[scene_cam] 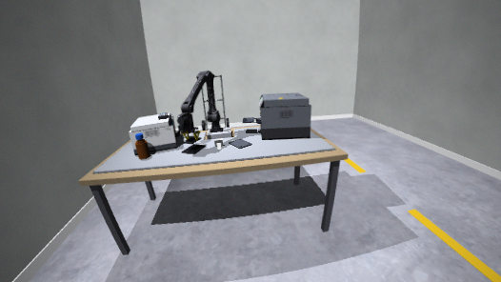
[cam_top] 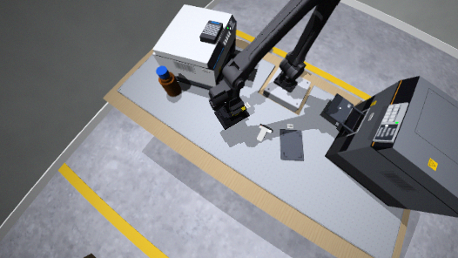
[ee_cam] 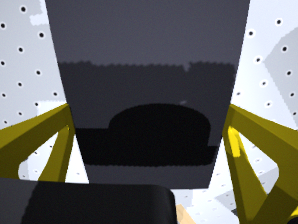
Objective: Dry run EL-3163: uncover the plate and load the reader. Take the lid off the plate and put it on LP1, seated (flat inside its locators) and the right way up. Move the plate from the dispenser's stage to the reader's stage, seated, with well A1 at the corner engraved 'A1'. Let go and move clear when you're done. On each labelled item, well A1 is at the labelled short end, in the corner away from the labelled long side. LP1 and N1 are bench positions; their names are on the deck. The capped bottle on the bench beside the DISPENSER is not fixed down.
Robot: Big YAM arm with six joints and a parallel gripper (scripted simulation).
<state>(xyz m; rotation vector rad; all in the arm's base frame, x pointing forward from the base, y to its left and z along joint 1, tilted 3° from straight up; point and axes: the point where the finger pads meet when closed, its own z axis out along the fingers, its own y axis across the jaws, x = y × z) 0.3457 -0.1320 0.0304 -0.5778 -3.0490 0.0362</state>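
My gripper (cam_top: 237, 112) (scene_cam: 190, 138) (ee_cam: 148, 111) points down in front of the dispenser, its yellow fingers at both long edges of a flat, dark, featureless slab, which looks like the lid (cam_top: 230, 122) (scene_cam: 194, 149) (ee_cam: 152, 40). It holds the lid level above the deck. A dark bench position (cam_top: 292, 145) (scene_cam: 240, 143) with corner locators lies to the right; its name is too small to read. The reader's stage (cam_top: 337, 109) (scene_cam: 250, 120) sticks out of the reader (cam_top: 392, 174) (scene_cam: 286, 119). The arm mostly hides the dispenser's stage; I cannot make out the plate.
The white dispenser (cam_top: 191, 35) (scene_cam: 153, 137) stands at the left. The capped brown bottle (cam_top: 170, 85) (scene_cam: 142, 149) is upright in front of it. A small white T-shaped block (cam_top: 262, 132) (scene_cam: 218, 145) stands between my gripper and the bench position. The arm's base plate (cam_top: 283, 98) is behind.
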